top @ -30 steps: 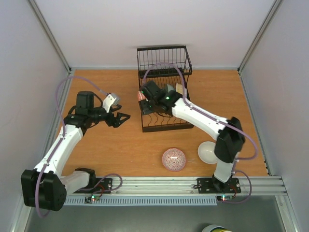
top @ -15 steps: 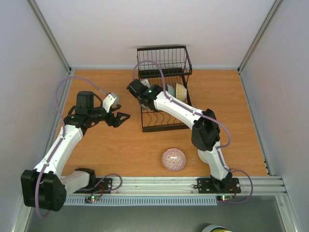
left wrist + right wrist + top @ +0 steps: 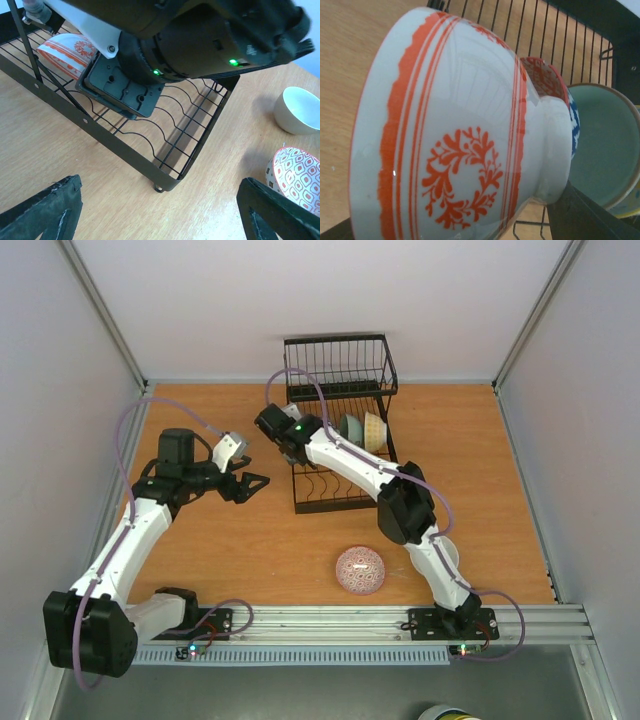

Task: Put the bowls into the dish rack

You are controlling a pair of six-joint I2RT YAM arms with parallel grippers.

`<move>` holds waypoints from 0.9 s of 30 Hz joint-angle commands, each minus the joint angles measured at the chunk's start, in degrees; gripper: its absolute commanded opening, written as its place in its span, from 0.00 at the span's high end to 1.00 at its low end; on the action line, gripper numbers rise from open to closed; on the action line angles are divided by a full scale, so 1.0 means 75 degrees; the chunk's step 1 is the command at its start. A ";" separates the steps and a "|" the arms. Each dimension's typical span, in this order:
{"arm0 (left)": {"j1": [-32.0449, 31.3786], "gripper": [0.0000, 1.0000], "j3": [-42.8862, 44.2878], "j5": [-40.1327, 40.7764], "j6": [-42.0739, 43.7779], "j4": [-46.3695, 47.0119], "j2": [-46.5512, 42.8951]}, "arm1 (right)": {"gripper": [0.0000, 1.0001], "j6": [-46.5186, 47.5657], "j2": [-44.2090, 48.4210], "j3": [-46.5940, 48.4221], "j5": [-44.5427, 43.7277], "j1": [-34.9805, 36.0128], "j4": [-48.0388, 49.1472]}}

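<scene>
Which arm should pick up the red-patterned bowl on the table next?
Left, probably. The left claw is open and empty beside the dish rack, with the red-patterned bowl in its camera's view. The right claw is close beside the orange-and-white bowl at the rack, and may or may not be gripping it.

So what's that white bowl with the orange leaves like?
The orange-and-white bowl is glossy white, with orange stripes, a wavy rim band and a leafy ring. It has a small round foot. It is tipped sideways at the dish rack's end, next to other bowls. The right gripper is close beside it; whether it grips is unclear.
</scene>
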State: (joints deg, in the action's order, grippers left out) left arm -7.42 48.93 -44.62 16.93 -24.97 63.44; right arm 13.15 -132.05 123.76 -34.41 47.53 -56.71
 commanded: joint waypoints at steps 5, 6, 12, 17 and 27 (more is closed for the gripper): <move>0.0028 0.17 -0.0074 -0.0176 0.0051 0.0283 -0.0127 | 0.99 0.0169 -0.0576 0.0589 -0.0265 -0.0241 0.0292; 0.0027 0.17 -0.0078 -0.0183 0.0060 0.0292 -0.0127 | 0.99 0.0169 -0.0638 0.0595 -0.0279 -0.0259 0.0310; 0.0028 0.17 -0.0072 -0.0225 0.0069 0.0297 -0.0080 | 0.99 0.0240 -0.1003 0.0651 -0.0444 -0.0311 0.0451; 0.0028 0.17 -0.0078 -0.0216 0.0084 0.0309 -0.0068 | 0.98 0.0251 -0.1232 0.0733 -0.0187 -0.0342 0.0461; 0.0028 0.18 -0.0078 -0.0218 0.0110 0.0312 0.0008 | 0.40 0.0204 -0.0853 0.0137 0.0868 -0.0408 0.0896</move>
State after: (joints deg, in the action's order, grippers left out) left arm -7.42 48.93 -45.19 16.99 -24.97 63.46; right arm 13.96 -139.52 126.98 -33.74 44.88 -54.41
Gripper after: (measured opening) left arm 0.824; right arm 0.642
